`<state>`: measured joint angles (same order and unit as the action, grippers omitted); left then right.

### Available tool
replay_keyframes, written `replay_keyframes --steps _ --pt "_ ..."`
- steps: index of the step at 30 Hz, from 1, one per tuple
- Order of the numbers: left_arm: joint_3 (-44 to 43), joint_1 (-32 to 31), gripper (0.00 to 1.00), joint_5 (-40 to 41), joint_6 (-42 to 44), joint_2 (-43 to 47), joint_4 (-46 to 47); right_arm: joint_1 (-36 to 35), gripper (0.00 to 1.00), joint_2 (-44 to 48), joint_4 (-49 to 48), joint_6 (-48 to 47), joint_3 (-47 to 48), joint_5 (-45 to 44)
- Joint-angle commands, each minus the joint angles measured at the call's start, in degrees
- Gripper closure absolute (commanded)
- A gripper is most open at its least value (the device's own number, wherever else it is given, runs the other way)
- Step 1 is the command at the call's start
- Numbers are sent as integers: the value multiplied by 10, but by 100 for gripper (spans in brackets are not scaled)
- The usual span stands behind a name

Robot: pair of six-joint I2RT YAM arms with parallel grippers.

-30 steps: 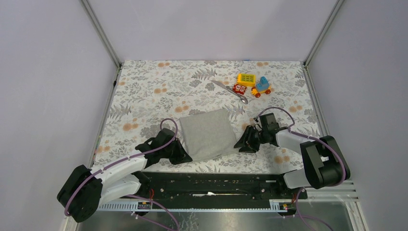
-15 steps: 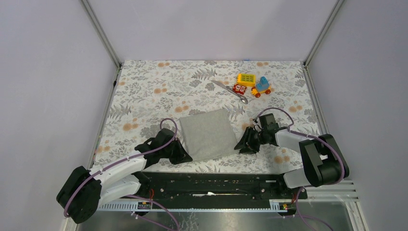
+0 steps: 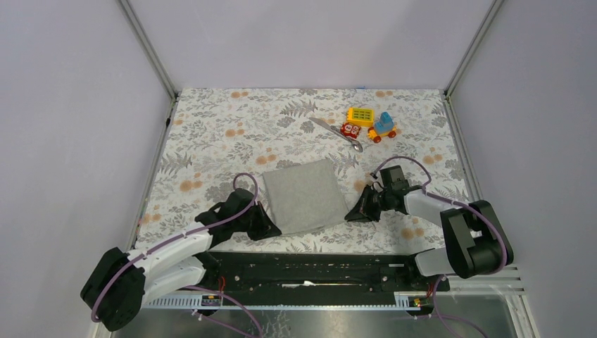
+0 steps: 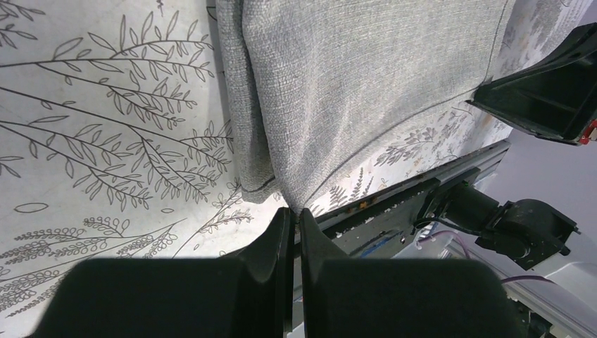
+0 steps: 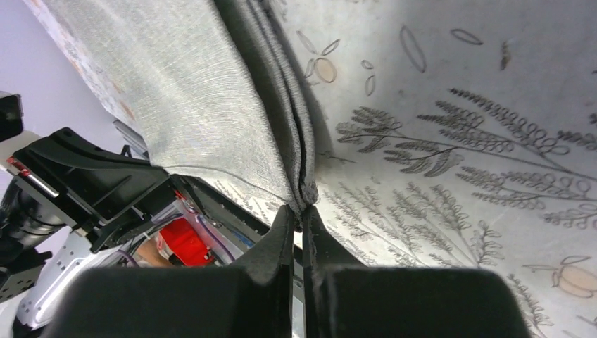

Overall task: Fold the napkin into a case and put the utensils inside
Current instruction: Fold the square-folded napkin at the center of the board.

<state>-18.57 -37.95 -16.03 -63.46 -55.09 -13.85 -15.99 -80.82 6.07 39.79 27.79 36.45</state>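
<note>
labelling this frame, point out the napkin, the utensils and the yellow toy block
napkin [image 3: 304, 196], top external view, middle of the grey cloth
utensils [image 3: 329, 129], top external view, on the silver handle
yellow toy block [image 3: 360, 115], top external view, its top face

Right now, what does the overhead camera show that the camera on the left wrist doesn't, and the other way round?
Only the overhead view shows the utensils and the toy blocks, lying at the far side of the tablecloth. Only the left wrist view shows, up close, the left end effector pinched shut on a near corner of the napkin, along with the cloth's weave. Both views show the grey napkin, the floral tablecloth, and the right end effector at the napkin's other near corner.
</note>
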Motion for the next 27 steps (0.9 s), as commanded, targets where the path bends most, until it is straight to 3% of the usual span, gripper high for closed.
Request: replay_keyframes --steps 1,7,10,15,18,23,27 --pt "-6 2 100 4 1 21 6 2 100 35 24 1 25 21" --pt "-55 13 100 11 22 16 -22 2 100 47 37 -1 89 51" --pt "-101 57 100 -9 51 -14 -20 2 100 16 29 -8 152 49" --pt "-276 165 100 -4 146 -125 -42 2 100 -103 24 -25 344 46" --pt "-395 221 100 -6 192 -214 -46 2 100 -176 -30 -4 452 37" --pt "-555 278 100 19 248 -341 -53 2 100 -303 -71 3 619 34" --pt "-628 311 100 -25 267 -417 -37 2 100 -376 -107 31 715 62"
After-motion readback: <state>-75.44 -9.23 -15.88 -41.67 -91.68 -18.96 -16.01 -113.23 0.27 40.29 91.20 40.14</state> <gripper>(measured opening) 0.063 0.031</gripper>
